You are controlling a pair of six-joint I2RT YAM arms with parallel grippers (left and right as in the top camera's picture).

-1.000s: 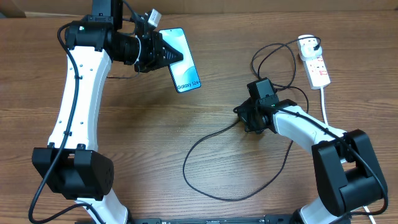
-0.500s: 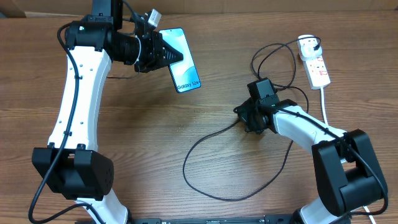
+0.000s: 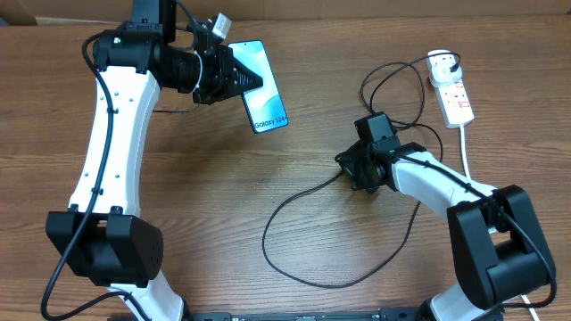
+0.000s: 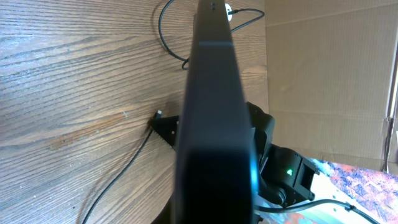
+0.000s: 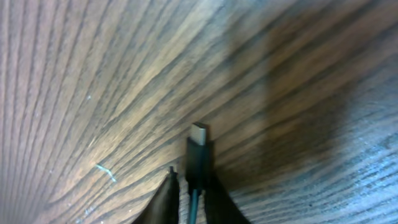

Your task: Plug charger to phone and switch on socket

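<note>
At the upper left of the table [image 3: 223, 196], my left gripper [image 3: 236, 78] is closed on the phone [image 3: 265, 102], whose screen faces up. My right gripper [image 5: 189, 198], near the middle right, is closing around the charger [image 5: 198, 155] just behind its connector tip, low over the wood. The socket [image 3: 457, 98] lies at the far right, well apart from both.

Even, bright light falls on the wooden table [image 3: 268, 160], seen sharply from above with only soft shadows. From the left wrist, the phone [image 4: 214, 124] is a dark, out-of-focus slab edge-on to the lens, with the wood grain behind it crisper. The right wrist view is dim and smeared, with heavy shadow at right and only the charger connector [image 5: 198, 149] fairly sharp.
</note>
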